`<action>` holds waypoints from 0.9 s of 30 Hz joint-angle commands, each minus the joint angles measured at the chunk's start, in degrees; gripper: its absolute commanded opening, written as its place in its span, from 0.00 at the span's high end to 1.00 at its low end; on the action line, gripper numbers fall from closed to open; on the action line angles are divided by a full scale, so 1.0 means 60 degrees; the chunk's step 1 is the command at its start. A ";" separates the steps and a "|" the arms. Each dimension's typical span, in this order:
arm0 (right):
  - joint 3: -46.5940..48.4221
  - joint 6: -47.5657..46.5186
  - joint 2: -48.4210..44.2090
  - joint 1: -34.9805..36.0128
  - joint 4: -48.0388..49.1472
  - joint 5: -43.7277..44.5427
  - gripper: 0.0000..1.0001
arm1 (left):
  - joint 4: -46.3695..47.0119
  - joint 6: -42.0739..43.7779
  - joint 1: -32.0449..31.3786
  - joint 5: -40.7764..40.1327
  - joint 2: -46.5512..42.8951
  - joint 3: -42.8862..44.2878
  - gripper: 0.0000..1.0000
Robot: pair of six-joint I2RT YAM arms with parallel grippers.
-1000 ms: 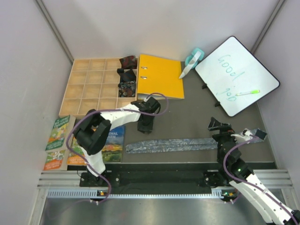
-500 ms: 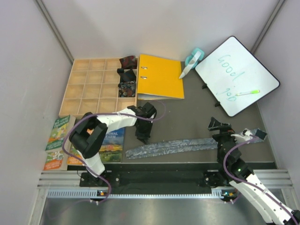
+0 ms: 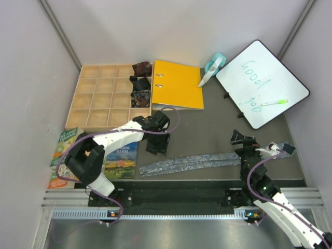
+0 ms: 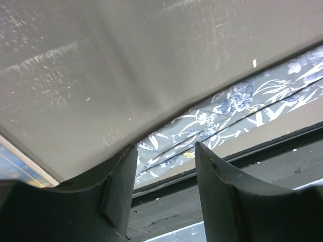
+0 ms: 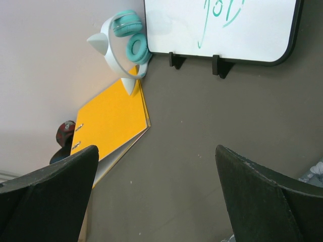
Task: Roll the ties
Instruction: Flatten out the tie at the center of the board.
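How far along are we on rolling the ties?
Done: three rolled ties sit in compartments of the wooden tray. In hand: nothing gripped; the left gripper, jaws open, hovers near the floral grey-blue tie. Left: that tie lies flat, unrolled; right gripper open.

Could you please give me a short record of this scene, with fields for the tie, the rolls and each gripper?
tie: grey-blue, floral, unrolled, lying flat
rolls: dark red roll, black roll, speckled roll, in the wooden tray's rightmost column
left gripper: open, empty, low by the tie's left end
right gripper: open, empty, by the tie's right end
elsewhere: yellow binder, whiteboard, headphones, books
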 commanded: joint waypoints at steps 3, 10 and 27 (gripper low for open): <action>-0.1022 -0.0026 -0.0972 0.0065 0.0068 0.0058 0.01 | 0.0648 0.0405 -0.0247 -0.0218 -0.0021 -0.0494 0.47; -0.1022 -0.0012 -0.0972 0.0079 0.0082 0.0058 0.01 | 0.0984 0.0800 -0.0423 -0.0452 0.0565 -0.0450 0.51; -0.1036 0.0003 -0.0972 0.0079 0.0068 0.0073 0.01 | 0.1074 0.1094 -0.0482 0.0468 0.0904 -0.0494 0.69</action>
